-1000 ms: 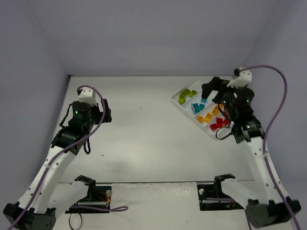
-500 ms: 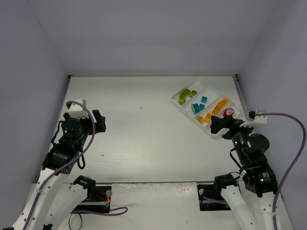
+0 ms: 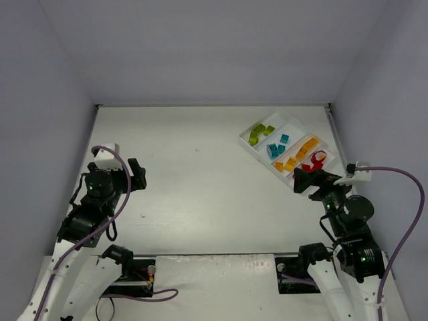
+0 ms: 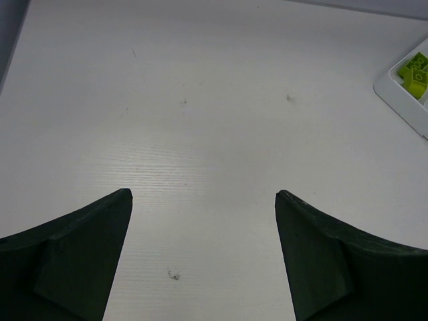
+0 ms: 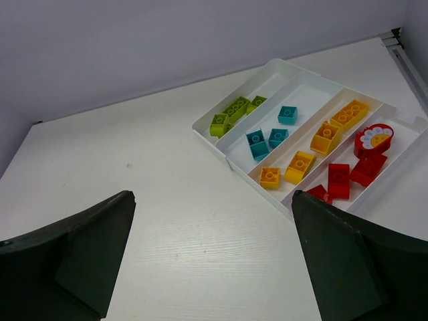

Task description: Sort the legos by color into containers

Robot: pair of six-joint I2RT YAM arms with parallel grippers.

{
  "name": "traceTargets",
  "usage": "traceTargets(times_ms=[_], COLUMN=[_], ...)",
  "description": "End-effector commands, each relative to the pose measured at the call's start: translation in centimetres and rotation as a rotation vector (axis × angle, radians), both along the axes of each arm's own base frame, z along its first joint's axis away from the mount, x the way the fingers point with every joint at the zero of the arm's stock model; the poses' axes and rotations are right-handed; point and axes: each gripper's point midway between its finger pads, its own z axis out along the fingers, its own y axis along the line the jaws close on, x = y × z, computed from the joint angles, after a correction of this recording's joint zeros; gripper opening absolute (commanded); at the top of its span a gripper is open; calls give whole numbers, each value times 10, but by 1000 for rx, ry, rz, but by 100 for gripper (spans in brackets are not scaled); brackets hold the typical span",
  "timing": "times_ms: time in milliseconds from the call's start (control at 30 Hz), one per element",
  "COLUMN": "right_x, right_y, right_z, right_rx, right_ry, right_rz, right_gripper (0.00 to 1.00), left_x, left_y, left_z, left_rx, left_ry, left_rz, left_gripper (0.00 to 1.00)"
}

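A: Left gripper (image 4: 204, 194) and right gripper (image 5: 214, 194) — holding anything?

B: No. Both spread wide, nothing between the fingers. Left over bare table (image 4: 200, 100), well apart from the tray (image 5: 311, 90). Right close to the tray's near end, looking down into it.

A: And the legos?

B: All inside, by the look of it. Lime green bricks (image 5: 231, 112) in the leftmost compartment, teal bricks (image 5: 267, 137) next, orange-yellow bricks (image 5: 299, 166) in the third, red bricks (image 5: 339, 180) in the last, alongside a red flower piece (image 5: 374, 138). No loose brick visible on the table in any view.

A: So nothing more to pick?

B: Probably not. Looks complete. Worth a last look along each compartment for a stray colour, though; none spotted from the right wrist view.

A: And the step in hand?

B: Parking the arms, most likely. Best done slowly, right fingers lifted above the tray's near rim, never swept across it — light tray, easily nudged, bricks easily tipped over a divider. No need to close either gripper.
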Motion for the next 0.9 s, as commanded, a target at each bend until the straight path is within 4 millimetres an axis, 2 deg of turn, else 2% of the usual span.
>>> traceTargets(times_ms=[0,867], right_x=[3,5], right_y=[2,4], right_z=[12,10], right_rx=[29,20], right_ry=[-52,-45], right_rz=[3,9], right_gripper=[100,100], left_x=[6,9], left_y=[0,4], left_z=[0,-9], left_rx=[-3,37], left_ry=[1,45], left_rz=[12,27], left_gripper=[81,81])
